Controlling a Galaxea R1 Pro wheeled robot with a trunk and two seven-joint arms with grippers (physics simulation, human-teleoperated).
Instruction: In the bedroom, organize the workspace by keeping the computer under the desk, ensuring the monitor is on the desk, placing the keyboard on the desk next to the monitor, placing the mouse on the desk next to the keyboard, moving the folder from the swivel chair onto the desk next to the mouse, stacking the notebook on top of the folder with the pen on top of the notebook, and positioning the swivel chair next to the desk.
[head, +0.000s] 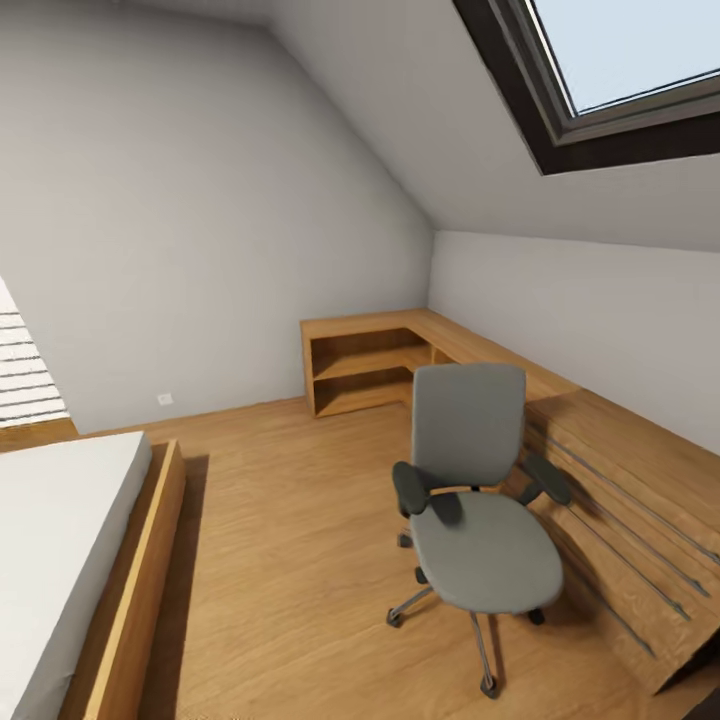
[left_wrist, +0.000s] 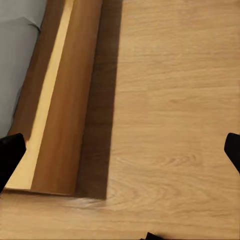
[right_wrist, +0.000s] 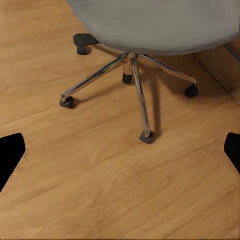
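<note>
The swivel chair (head: 488, 556) stands on the wooden floor right of centre, with a grey seat and back, black armrests and a chrome star base (right_wrist: 134, 75). Its seat is bare grey, with nothing lying on it. My right gripper (right_wrist: 120, 150) is open over bare floor, a short way from the nearest caster (right_wrist: 146, 138). My left gripper (left_wrist: 120, 155) is also open and empty, above the floor beside the corner of the bed frame (left_wrist: 65, 100). The desk, computer, monitor, keyboard, mouse, folder, notebook and pen are out of view.
A bed (head: 60, 540) with a grey mattress and wooden frame runs along the left. A plain wooden shelf unit (head: 365, 365) sits in the far corner, and a long low wooden unit (head: 630, 480) runs along the right wall close behind the chair. A skylight (head: 620, 60) is overhead.
</note>
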